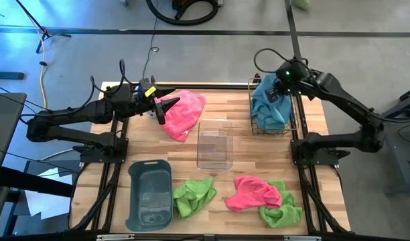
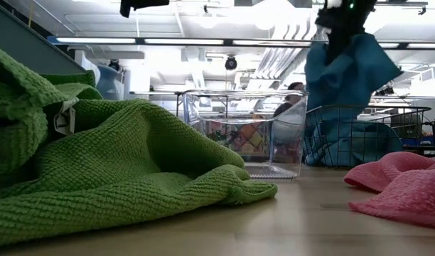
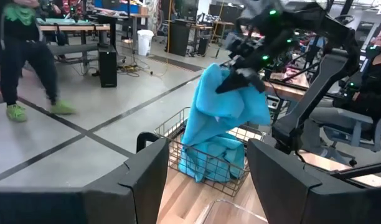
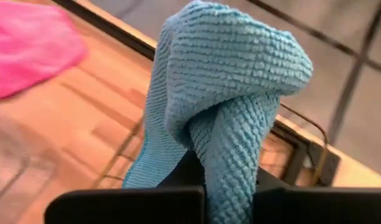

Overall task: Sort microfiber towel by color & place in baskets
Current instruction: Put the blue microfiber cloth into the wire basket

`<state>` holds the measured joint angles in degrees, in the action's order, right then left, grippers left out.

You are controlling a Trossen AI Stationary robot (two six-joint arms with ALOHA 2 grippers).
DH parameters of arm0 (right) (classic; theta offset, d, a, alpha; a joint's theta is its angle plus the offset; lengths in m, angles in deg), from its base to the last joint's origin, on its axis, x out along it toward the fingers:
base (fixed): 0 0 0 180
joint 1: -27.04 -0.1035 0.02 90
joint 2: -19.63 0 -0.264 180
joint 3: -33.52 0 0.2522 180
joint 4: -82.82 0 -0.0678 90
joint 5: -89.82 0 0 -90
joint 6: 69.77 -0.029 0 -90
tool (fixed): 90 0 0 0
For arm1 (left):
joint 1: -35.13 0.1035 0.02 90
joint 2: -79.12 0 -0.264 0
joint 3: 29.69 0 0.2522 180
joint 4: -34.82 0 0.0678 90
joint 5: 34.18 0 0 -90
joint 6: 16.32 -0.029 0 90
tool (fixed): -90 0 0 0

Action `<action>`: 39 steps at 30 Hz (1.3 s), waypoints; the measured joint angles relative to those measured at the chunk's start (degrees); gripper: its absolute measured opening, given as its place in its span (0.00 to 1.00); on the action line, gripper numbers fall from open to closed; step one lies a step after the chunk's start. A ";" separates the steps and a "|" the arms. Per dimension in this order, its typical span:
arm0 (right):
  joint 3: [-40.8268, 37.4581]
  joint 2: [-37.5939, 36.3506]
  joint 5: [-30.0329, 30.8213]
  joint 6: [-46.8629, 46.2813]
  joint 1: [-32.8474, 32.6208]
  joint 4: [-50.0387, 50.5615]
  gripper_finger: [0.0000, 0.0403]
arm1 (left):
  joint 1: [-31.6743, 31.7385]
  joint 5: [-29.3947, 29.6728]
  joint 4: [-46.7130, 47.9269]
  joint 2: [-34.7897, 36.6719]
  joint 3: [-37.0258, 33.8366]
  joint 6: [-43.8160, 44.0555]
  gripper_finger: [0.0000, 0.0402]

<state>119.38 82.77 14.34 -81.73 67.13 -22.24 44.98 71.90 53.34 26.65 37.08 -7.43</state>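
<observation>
Below your right gripper [image 1: 277, 86], the wire-mesh metal basket [image 1: 285, 127] is already crowded with light blue cloth [image 1: 266, 107]. Beside it, the clear plastic rectangular bin [image 1: 214, 144] stands as a wall. Your left gripper [image 1: 170, 107] is high above a hot pink cloth [image 1: 185, 110]; bare wooden table [image 1: 151, 144] lies open beside it.

No legible text or labels anywhere.

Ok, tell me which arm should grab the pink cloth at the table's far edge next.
Left. The left claw is held part open high above that hot pink fuzzy cloth, while the right claw is shut on a light blue fuzzy cloth above the wire-mesh metal basket.
</observation>
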 joint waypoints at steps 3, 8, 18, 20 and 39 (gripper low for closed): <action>0.00 2.51 -0.23 -2.87 4.06 0.95 0.00 | 0.00 0.00 0.02 0.00 0.00 0.00 0.51; 0.02 6.95 -4.91 -6.04 9.21 1.06 0.00 | 0.00 -0.20 0.05 0.00 0.00 1.49 0.51; -1.65 17.69 -11.85 -0.08 13.28 5.46 0.00 | -0.11 -1.15 0.11 0.00 0.00 2.29 0.51; -4.59 18.67 -13.64 1.66 13.37 4.45 0.00 | -0.11 -2.40 0.11 0.00 0.00 3.03 0.51; -23.32 19.47 -21.67 4.18 13.56 -13.60 0.00 | -0.11 -3.28 0.09 0.00 0.00 3.04 0.51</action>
<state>96.06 102.24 -7.33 -77.54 80.69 -35.85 44.87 68.62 53.42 26.65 37.08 -4.40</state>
